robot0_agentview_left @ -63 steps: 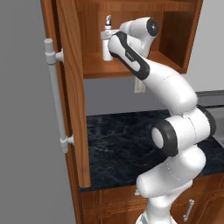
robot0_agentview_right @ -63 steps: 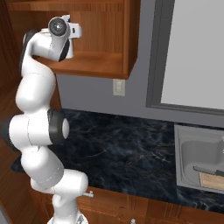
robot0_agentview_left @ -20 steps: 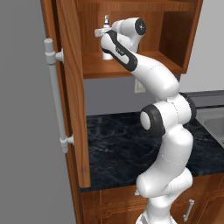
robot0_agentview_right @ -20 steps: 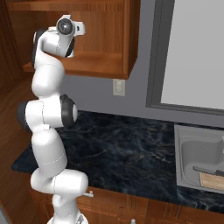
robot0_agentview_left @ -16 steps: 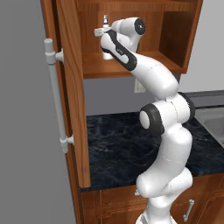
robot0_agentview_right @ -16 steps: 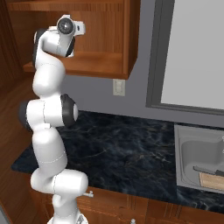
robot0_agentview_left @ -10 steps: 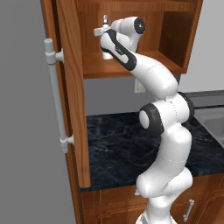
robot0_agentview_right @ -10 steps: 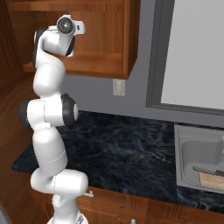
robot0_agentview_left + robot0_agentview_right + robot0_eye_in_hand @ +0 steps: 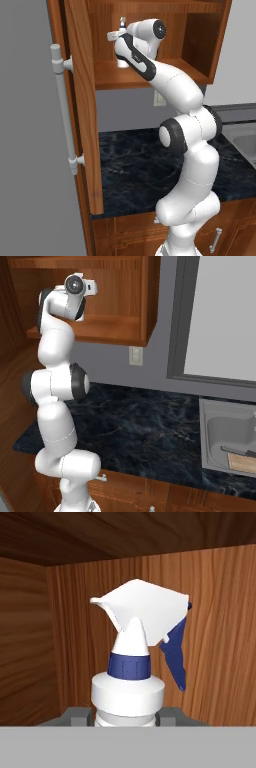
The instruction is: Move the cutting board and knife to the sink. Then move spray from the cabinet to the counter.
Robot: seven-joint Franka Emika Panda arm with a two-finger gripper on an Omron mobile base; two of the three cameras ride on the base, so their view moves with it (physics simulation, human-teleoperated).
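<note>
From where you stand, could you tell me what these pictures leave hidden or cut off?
- Spray: in the hand view its lower body is cut off at the bottom; in the left base view the arm hides most of it.
- Gripper: whether its fingers press the bottle cannot be told.
- Cutting board and knife: cut off by the right edge of the right base view, in the sink.
</note>
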